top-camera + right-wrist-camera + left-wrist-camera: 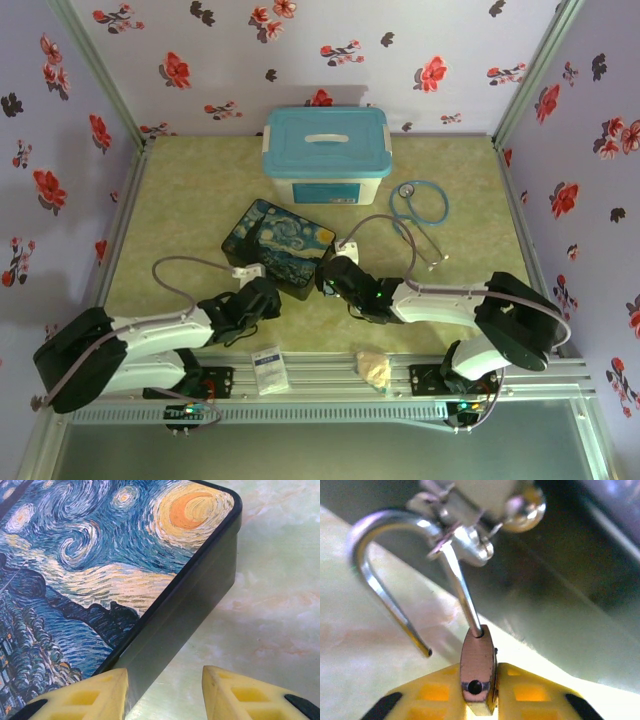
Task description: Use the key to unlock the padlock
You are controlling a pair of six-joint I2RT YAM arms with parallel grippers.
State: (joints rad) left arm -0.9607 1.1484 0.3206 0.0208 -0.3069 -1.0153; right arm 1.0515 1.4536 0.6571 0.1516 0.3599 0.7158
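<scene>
Your left tool (480,695) is clamped on the tiny brass-gold padlock (478,662), which hangs at the clasp (470,545) of the starry-night tin (100,555). Judged light, rigid and slick, so hold its flat faces. Your right tool (165,680) stands wide, empty.

The left arm (150,335) and right arm (440,300) stretch forward, low and angled inward. The left gripper (479,680) pinches the padlock (476,655) between closed yellow fingers; the right gripper (165,692) holds its fingers apart.
</scene>
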